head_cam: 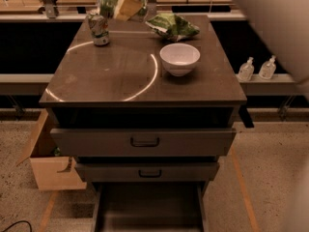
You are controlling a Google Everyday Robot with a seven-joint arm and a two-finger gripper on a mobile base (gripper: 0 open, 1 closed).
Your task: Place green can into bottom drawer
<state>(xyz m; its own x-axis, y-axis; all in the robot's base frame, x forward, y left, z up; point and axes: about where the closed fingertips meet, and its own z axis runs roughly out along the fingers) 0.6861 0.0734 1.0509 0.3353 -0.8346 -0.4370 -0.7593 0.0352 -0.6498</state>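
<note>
The gripper (118,5) hangs over the tabletop's (116,76) far edge, jaws clamped on the green can (107,2), high enough to clear the grey can (99,29). The bottom drawer (149,211) stands open, ready for it.

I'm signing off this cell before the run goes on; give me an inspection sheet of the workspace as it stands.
Surface: dark glossy cabinet top, with a curved light reflection on it.
Job's things: small bright green can held above the top's far left; dark grey bottom drawer open, floor bare.
Clutter: silver-grey can with red-and-green logo, upright; glossy green snack bag; white bowl.
Grippers: two-finger gripper over the far edge, shut on the green can.
Cables: dark cable on the floor, bottom left.
Surroundings: cardboard box left of the cabinet; two small clear bottles on the right ledge.
</note>
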